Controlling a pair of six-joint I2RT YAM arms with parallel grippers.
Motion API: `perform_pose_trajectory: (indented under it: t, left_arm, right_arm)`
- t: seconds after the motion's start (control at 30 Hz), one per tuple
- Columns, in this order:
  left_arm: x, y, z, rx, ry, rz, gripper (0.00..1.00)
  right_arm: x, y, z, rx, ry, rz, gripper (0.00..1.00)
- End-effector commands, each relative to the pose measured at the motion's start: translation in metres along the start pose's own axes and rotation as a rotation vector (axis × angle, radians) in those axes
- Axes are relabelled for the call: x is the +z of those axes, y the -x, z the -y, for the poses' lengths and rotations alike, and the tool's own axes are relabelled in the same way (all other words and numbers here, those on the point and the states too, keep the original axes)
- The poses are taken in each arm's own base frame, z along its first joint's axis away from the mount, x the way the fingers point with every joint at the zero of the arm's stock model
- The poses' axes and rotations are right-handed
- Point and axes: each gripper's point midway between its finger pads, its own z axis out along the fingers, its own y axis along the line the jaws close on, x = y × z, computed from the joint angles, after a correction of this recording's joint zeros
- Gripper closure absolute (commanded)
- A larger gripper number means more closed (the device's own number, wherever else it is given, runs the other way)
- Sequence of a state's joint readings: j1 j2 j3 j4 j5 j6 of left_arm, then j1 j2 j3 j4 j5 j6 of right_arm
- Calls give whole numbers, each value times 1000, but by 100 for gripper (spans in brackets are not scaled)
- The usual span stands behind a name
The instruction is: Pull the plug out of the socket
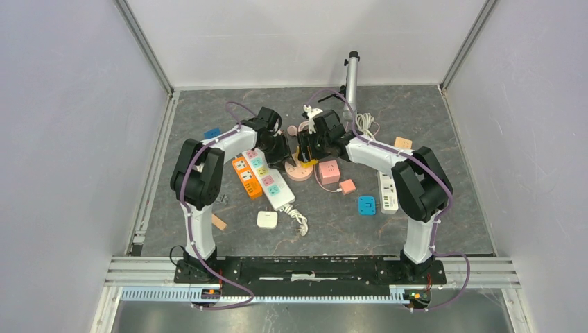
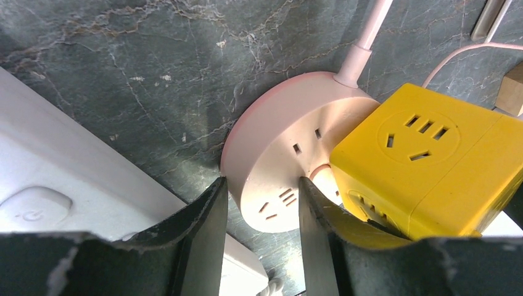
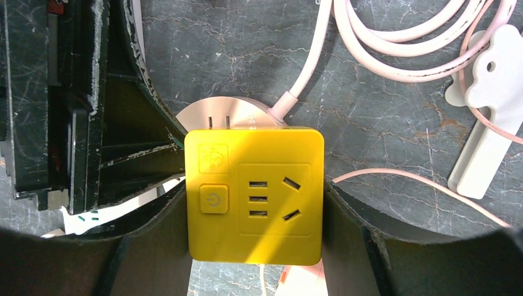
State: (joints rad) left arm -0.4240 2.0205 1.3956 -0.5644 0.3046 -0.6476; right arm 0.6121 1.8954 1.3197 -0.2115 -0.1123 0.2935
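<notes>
1. Both arms reach forward from their bases at the near edge of the grey stone table [image 1: 444,208] and bend inward, so their wrists meet near the table's middle.
2. The left arm [image 1: 208,163] angles in from the left. The left gripper [image 2: 261,183] points down over the left rim of the pink round socket [image 2: 277,154], its two fingers slightly parted, with the rim showing in the gap. Whether they press on the socket cannot be told.
3. The right arm [image 1: 405,170] angles in from the right. The right gripper [image 3: 254,203] is clamped on the yellow cube plug [image 3: 254,194], one finger against each side.
4. The plug sits on top of the socket, and two of the socket's slots show past its far edge.
5. The socket's pink cable [image 3: 308,68] runs away across the table.
6. A white power strip [image 2: 61,166] lies just left of the left gripper.
</notes>
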Motion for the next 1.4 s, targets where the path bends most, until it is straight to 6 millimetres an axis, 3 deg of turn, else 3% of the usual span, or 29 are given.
perform_pose_trajectory:
  t: [0.0,0.37,0.53,0.73,0.93,1.07,1.2,1.23,1.27,1.37]
  left_arm:
    - [39,-56,-91,-2,366,-148,64]
    - [47,-63,-99,-13,389,-184,70]
    - [46,-60,-94,-16,373,-176,71]
    - [30,-33,-50,9,214,-98,66]
    - [-9,7,12,73,18,4,48]
    - [-42,27,39,93,-80,69,34]
    - [-76,40,47,108,-120,146,22]
    - [-85,43,47,112,-126,167,6]
    - [-92,44,46,114,-123,184,0]
    - [-117,47,40,128,-92,246,0]
  right_arm:
    - [-81,140,-63,1,223,435,100]
    - [-112,147,-70,-152,284,613,100]
    - [-108,146,-45,-164,139,580,100]
    - [-127,148,-22,-119,8,606,100]
    - [-140,140,-12,-106,-33,575,100]
    - [-138,115,-19,-148,29,475,100]
    - [-136,78,-33,-217,134,348,100]
    - [-135,66,-35,-222,153,315,100]
    - [-134,52,-33,-211,153,282,100]
    - [-133,10,-27,-168,144,227,100]
